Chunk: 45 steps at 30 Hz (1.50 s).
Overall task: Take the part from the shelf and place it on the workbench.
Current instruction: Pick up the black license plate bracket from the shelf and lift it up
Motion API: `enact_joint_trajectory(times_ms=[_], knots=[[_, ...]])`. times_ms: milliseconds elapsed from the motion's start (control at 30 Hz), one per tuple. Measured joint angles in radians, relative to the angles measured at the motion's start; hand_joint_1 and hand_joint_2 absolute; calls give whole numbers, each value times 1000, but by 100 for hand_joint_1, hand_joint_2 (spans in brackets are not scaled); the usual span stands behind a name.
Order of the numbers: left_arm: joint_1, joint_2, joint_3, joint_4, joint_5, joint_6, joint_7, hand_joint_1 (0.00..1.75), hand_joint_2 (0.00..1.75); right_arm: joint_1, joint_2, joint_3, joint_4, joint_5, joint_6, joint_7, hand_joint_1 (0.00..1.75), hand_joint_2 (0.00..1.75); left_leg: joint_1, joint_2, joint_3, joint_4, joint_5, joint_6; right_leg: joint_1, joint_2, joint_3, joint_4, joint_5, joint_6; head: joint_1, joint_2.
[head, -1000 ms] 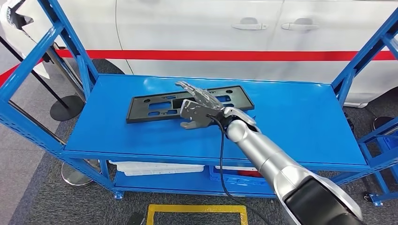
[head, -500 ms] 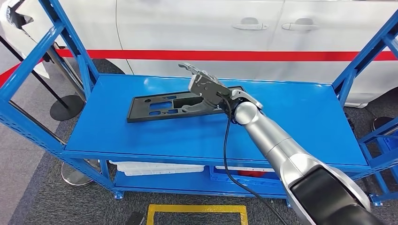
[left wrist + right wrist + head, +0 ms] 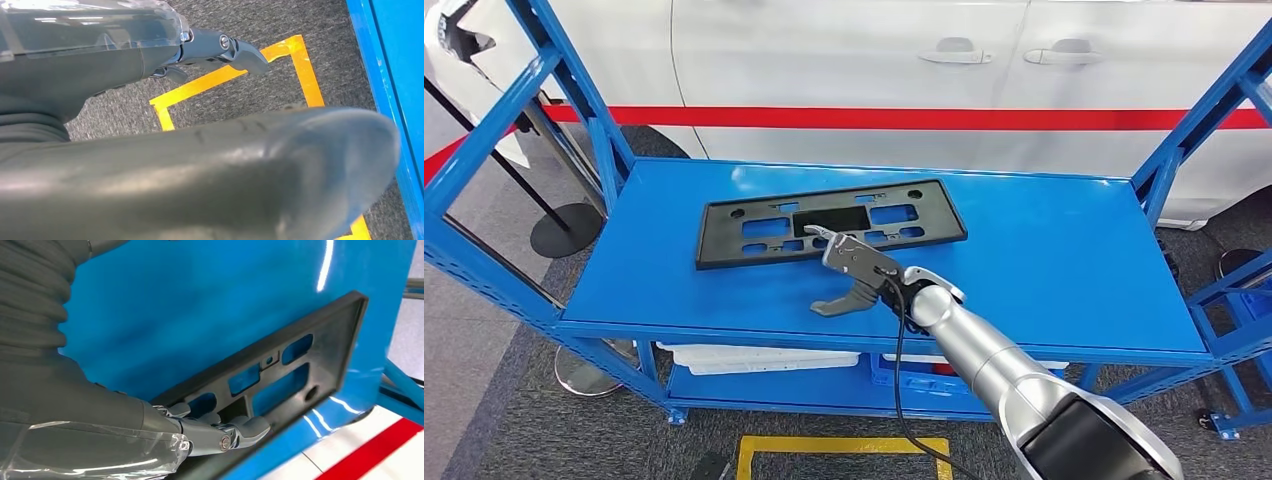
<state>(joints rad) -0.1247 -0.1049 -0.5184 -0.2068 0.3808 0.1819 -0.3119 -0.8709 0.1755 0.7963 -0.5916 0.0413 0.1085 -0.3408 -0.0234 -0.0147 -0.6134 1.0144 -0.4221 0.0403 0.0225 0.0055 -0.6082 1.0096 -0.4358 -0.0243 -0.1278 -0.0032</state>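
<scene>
The black license-plate frame (image 3: pixel 832 222) lay flat on the top deck of the blue shelf (image 3: pixel 1064 260), long side running across, toward the back-left part of the deck. The right hand (image 3: pixel 852 272) sat at the frame's near long edge, around its middle, with the silver right arm (image 3: pixel 984 350) reaching in from the lower right and a black cable looping down off the wrist. From the head view the thumb jutted out toward the shelf's front edge, well clear of the fingers. In the right wrist view the dark fingertips (image 3: pixel 247 427) rested on the frame (image 3: pixel 280 367), right at its edge by a cutout, but nothing was wrapped around it; whether they hooked the rim, I couldn't tell. So: hand spread, touching the part, not clamped on it.

The left hand (image 3: pixel 220 47) hung low beside the shelf's blue edge, over grey carpet (image 3: pixel 280 22) and a yellow taped square (image 3: pixel 225 75); its fingers looked parted around nothing. Behind the shelf stood a white car with a red stripe (image 3: pixel 924 118). White items lay on the lower deck (image 3: pixel 744 358).
</scene>
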Motion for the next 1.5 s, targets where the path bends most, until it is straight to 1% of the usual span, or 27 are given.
enact_joint_trajectory(times_ms=[500, 767, 1000, 1267, 1333, 1367, 1500], knots=[[-2, 0, 0, 0, -1, -2, 12, 0, 0, 1, 0, 5, 24, -7, 11, -2, 0, 175, 0, 0, 0, 0, 0, 0, 0, 0, 0, 0, 0, 0, 0, 0], [-2, 0, 0, 0, -1, -5, 9, 0, 0, -5, 0, 5, -6, 0, -12, -30, 0, 175, 0, 0, 0, 0, 0, 0, 0, 0, 0, 0, 0, 0, 0, 0], [-5, 0, 0, 0, -1, -9, 12, 0, 0, -26, 1, 5, -60, -2, 9, -3, 0, 175, 0, 0, 0, 0, 0, 0, 0, 0, 0, 0, 0, 0, 0, 0], [-6, 0, 0, 0, 3, -19, 16, 0, 0, -28, 4, 15, -69, 2, 15, 15, 0, 175, 0, 0, 0, 0, 0, 0, 0, 0, 0, 0, 0, 0, 0, 0], [-6, 0, 1, 0, 10, -21, 16, 0, 0, -27, 4, 27, -68, 51, -31, 7, 0, 175, 0, 0, 0, 0, 0, 0, 0, 0, 0, 0, 0, 0, 0, 0], [-6, 0, 2, 0, 13, -22, 15, 0, 0, -27, 4, 39, -67, 95, -76, 1, 0, 175, 0, 0, 0, 0, 0, 0, 0, 0, 0, 0, 0, 0, 0, 0], [-5, 0, 8, 0, 17, -22, 10, 0, 0, -23, 3, 115, -63, 354, -337, 13, 0, 175, 0, 0, 0, 0, 0, 0, 0, 0, 0, 0, 0, 0, 0, 0]])
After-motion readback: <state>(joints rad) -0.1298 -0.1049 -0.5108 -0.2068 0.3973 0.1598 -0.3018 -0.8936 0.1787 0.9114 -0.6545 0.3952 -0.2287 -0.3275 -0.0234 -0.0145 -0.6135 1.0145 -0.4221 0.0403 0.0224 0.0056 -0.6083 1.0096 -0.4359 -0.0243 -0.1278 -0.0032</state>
